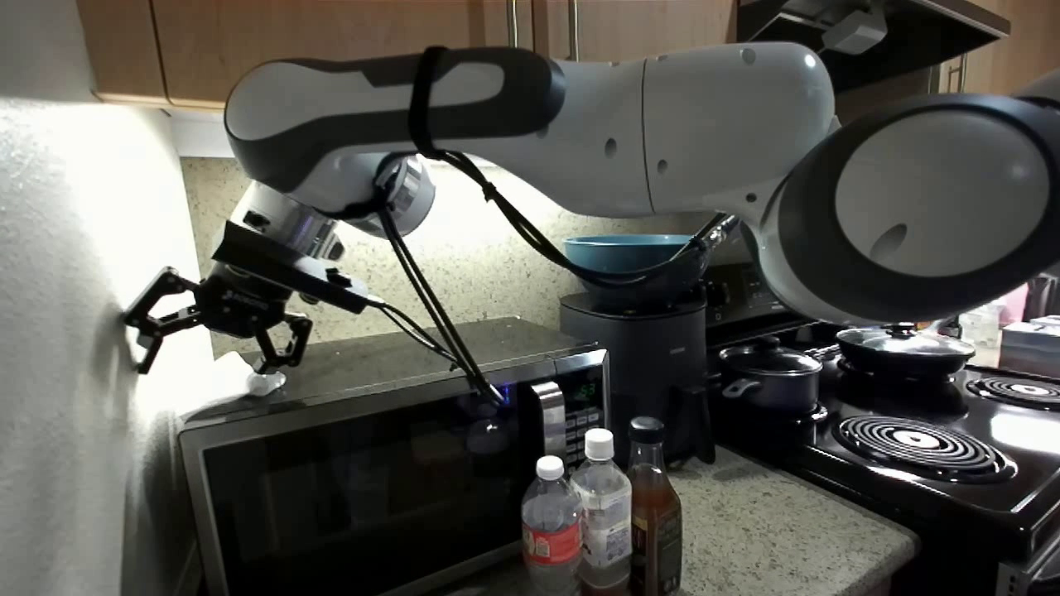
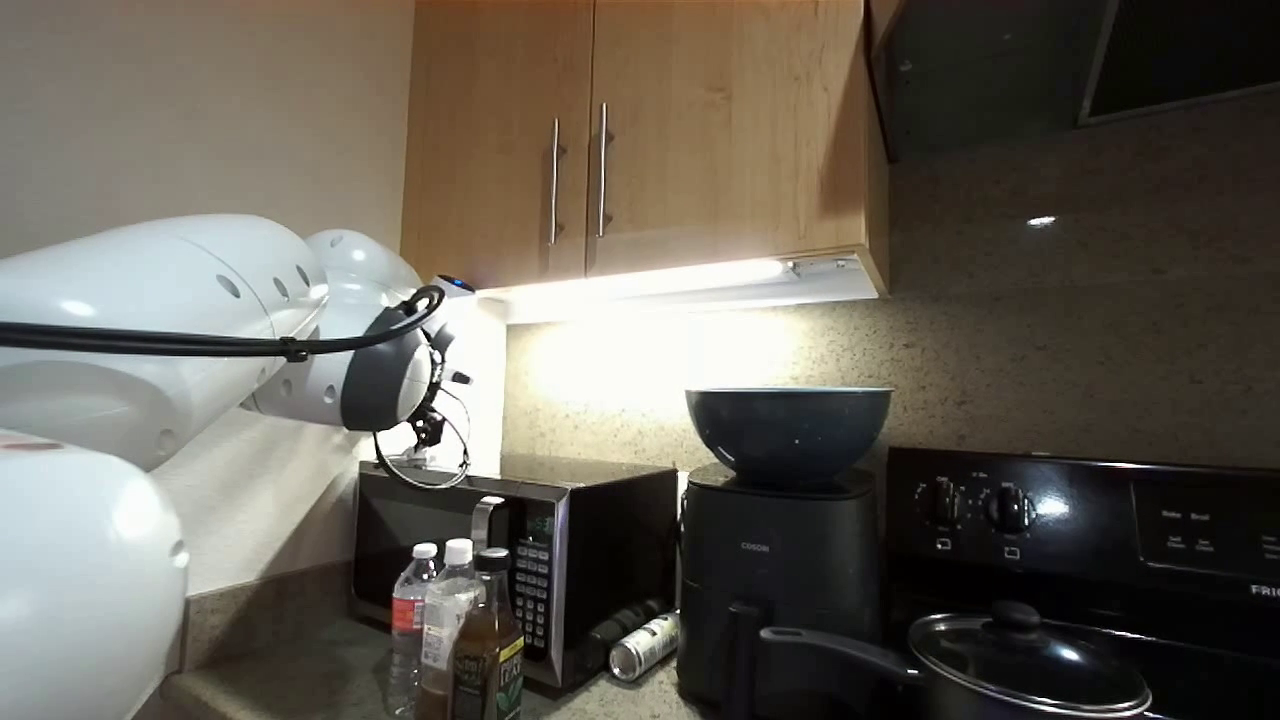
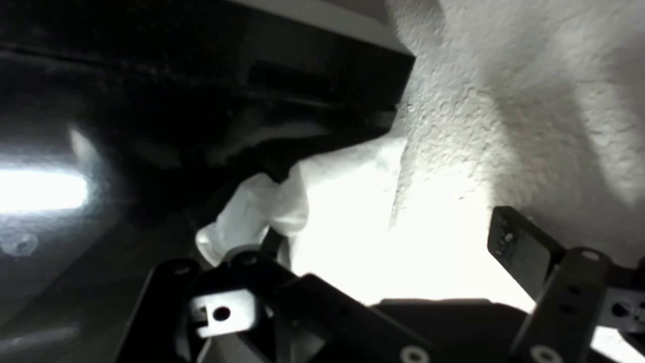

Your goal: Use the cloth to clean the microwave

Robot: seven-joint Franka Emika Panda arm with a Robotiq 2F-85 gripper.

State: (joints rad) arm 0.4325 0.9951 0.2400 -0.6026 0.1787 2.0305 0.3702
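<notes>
Holds 2 fingers [image 3: 526, 258] apart, released, near 1 cloth [image 3: 332, 201] atop 1 microwave's [image 1: 364, 472] left end. Hangs left of 1 bowl [image 2: 790, 430], beyond 3 near bottles [image 1: 602, 517].

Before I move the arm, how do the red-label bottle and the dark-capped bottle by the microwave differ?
The red-label bottle has a white cap, the dark-capped bottle a black one. The red-label bottle is clear, while the dark-capped bottle looks brown. The red-label bottle's label is red; the dark-capped bottle's is dark with some yellow. Both stand upright, capped, in front of the microwave.
</notes>
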